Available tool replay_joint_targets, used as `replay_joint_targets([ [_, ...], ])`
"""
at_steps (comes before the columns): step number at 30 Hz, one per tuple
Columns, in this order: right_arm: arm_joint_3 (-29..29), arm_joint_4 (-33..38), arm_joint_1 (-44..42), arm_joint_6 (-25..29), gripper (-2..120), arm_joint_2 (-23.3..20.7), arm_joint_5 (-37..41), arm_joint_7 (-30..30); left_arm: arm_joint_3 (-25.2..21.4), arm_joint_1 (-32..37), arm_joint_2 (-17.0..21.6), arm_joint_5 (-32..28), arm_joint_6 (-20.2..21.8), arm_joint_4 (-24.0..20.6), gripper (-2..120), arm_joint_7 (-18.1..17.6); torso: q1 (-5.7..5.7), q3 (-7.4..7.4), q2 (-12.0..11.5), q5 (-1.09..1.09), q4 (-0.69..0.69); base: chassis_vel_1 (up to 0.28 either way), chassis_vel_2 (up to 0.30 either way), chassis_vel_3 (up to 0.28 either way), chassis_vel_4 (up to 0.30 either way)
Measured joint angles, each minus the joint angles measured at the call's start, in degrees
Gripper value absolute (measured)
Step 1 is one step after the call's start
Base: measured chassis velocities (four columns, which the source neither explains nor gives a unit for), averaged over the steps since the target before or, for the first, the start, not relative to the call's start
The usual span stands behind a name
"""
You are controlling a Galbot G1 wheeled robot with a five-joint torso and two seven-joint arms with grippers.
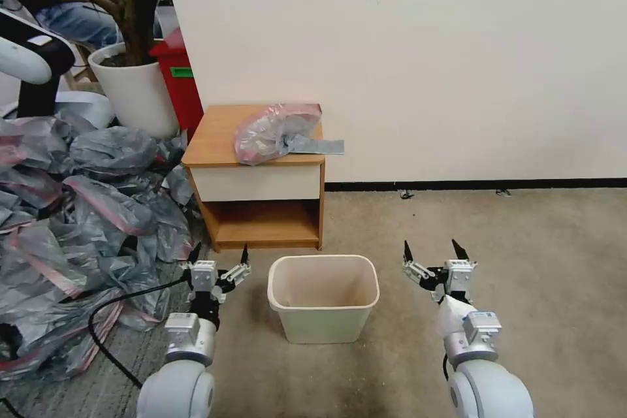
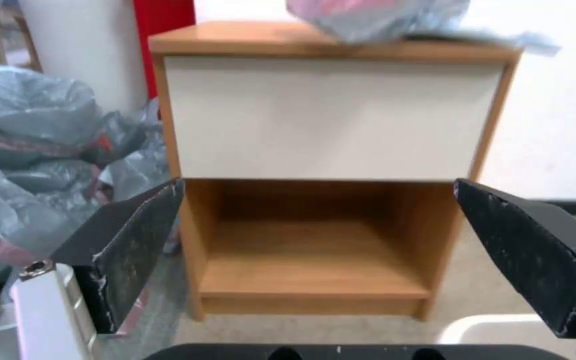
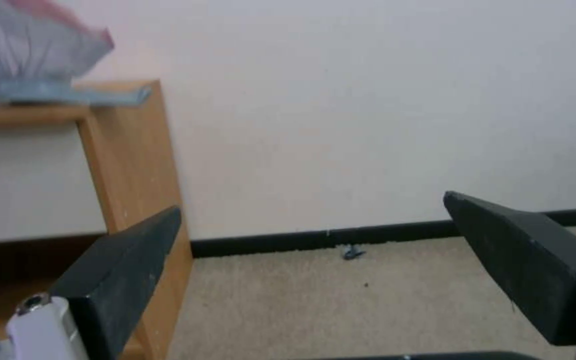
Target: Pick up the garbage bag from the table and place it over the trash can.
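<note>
The bag lies crumpled on the table, a flap sticking out over the right edge. It is best gripped at that flap. The left hand and right hand are held released, flanking the can.
</note>
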Motion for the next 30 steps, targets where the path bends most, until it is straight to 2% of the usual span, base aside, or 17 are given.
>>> replay_joint_targets([
  [1,0.0,0.0,0.0,0.0,100,0.0,0.0,0.0,0.0,0.0,0.0,0.0,0.0,0.0,100,0.0,0.0,0.0,0.0,0.0,0.0,0.0,0.0,0.0,0.0],
  [4,-0.76,5.85,-2.86,-2.04,100,1.95,-0.04,1.9,0.08,2.25,0.79,-3.96,2.39,-4.34,100,-1.15,0.0,-0.01,0.01,0.0,-0.01,0.0,0.0,0.0,0.0],
  [15,-1.73,4.49,-2.38,0.27,100,2.29,0.1,2.24,0.06,2.36,1.23,-4.59,1.08,-3.09,100,-1.4,0.0,0.0,0.0,0.0,0.0,0.0,0.0,0.0,0.0],
  [19,-2.53,2.12,-0.85,2.22,100,2.29,1.62,2.31,-0.07,2.18,1.72,-4.56,-1.04,-1.65,100,-1.24,0.0,0.0,0.0,0.0,0.0,0.0,0.0,0.0,0.0],
  [24,-5.8,-1.65,3.18,3.38,100,2.29,8.14,4.17,-0.62,2.19,1.77,-4.47,-2.52,-0.37,100,-1.16,0.0,0.0,0.0,0.0,0.0,0.0,0.0,0.0,0.0],
  [27,-7.96,-3.23,6.95,1.76,100,2.29,17.35,6.86,-1.19,2.49,1.55,-4.4,-3.07,-0.02,100,-1.15,0.0,0.0,0.0,0.0,0.0,0.0,0.0,0.0,0.0],
  [28,-7.96,-3.23,6.95,1.76,100,2.29,17.35,6.86,-1.19,2.49,1.55,-4.4,-3.07,-0.02,100,-1.15,0.0,0.0,0.0,0.0,0.0,0.0,0.0,0.0,0.0],
  [30,-9.35,-3.89,10.34,-0.18,100,2.29,25.9,10.48,-1.5,2.84,1.32,-4.41,-3.49,0.08,100,-1.15,0.0,0.01,0.0,0.0,0.01,0.0,0.0,0.0,0.0],
])
